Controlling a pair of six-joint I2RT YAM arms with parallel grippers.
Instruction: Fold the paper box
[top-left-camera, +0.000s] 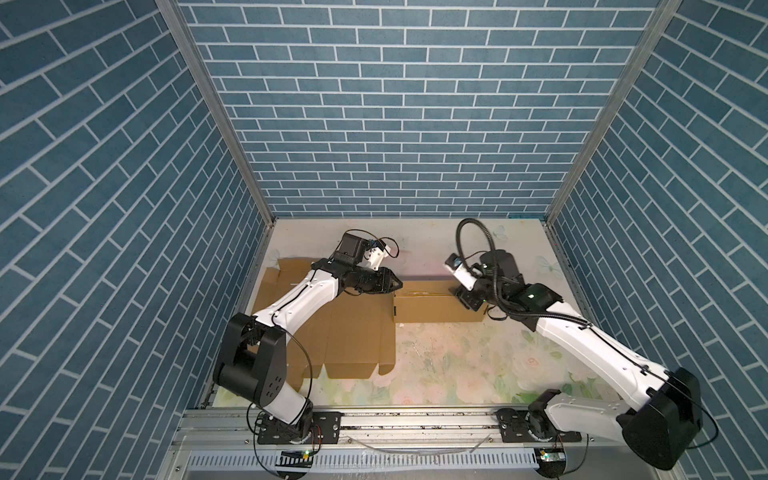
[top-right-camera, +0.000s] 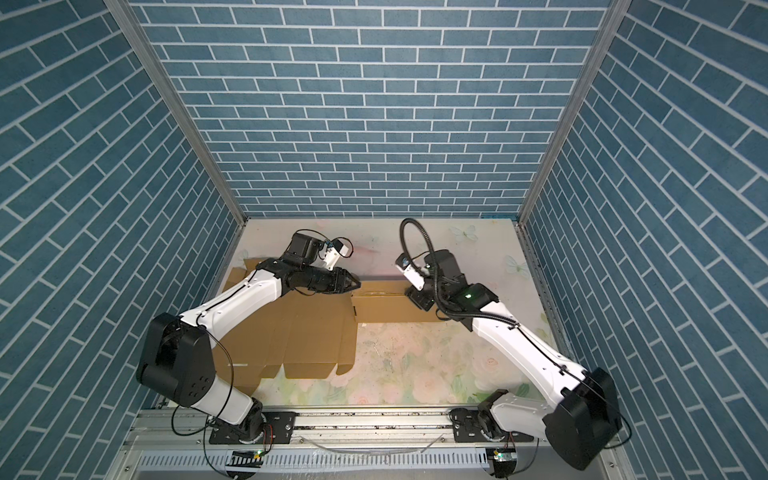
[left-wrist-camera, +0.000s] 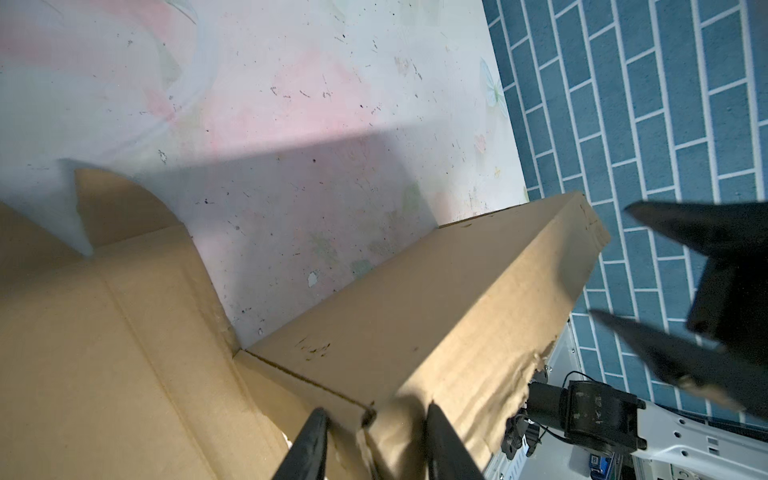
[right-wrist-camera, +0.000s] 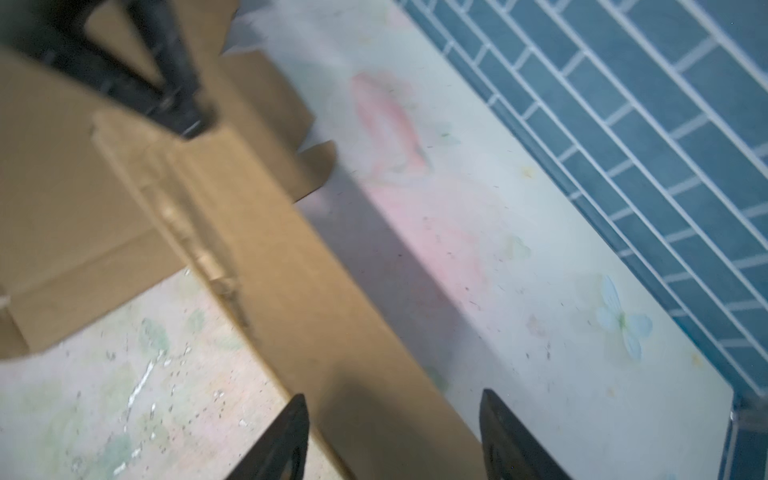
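The paper box (top-left-camera: 353, 332) has its raised wall (left-wrist-camera: 415, 291) between the narrow jaws of the left gripper (left-wrist-camera: 376, 409), grip unclear, and running ahead between the wide-apart jaws of the right gripper (right-wrist-camera: 395, 401).

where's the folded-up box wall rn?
In both top views the folded-up wall stands right of the flat cardboard sheet, spanning from the left gripper to the right gripper.

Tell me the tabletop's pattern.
The tabletop is pale, printed with pink flowers and butterflies; clearest in a top view.
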